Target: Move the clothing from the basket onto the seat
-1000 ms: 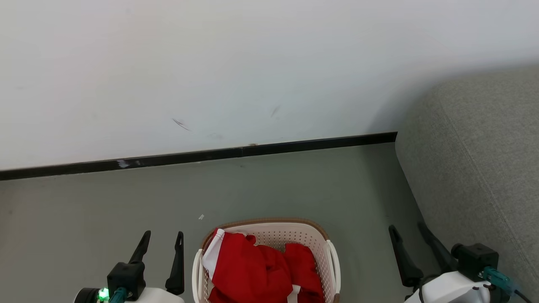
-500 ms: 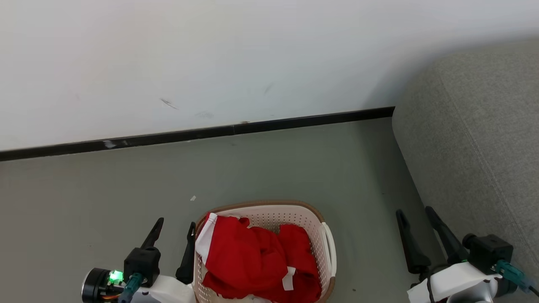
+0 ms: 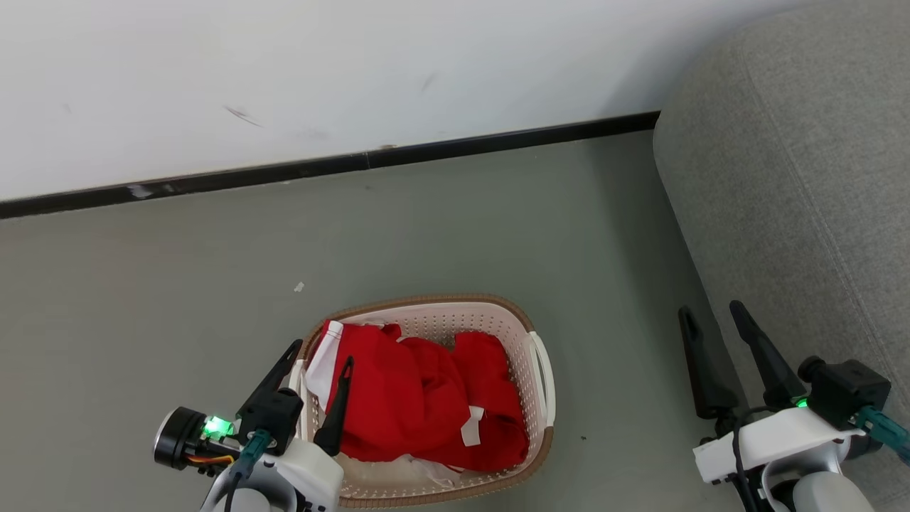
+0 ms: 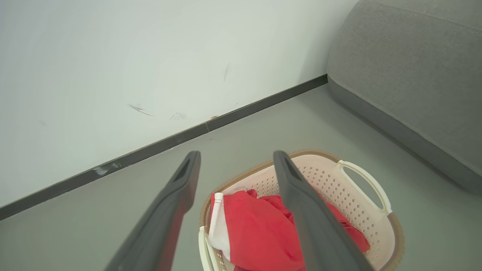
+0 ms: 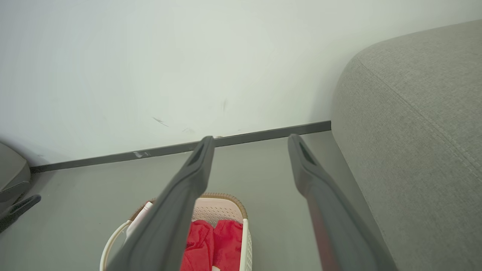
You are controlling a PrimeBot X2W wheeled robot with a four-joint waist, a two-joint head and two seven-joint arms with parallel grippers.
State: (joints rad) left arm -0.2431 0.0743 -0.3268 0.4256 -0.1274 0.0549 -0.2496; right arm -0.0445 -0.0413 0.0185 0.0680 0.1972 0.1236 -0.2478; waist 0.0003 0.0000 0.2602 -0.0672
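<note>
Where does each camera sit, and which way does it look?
Head view: on the head, looking down at the basket of clothing; both jaws show, open.
Left wrist view: on that wrist, along the left jaws, over the basket towards the wall.
Right wrist view: on that wrist, along the right jaws, towards wall and seat.
All three share basket, clothing and seat.

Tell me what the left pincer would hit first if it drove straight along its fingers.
Probably nothing in the basket: the left pincer points over the clothing and the far rim, toward the skirting board beyond. Depth is unclear, so the clothing could be brushed.
</note>
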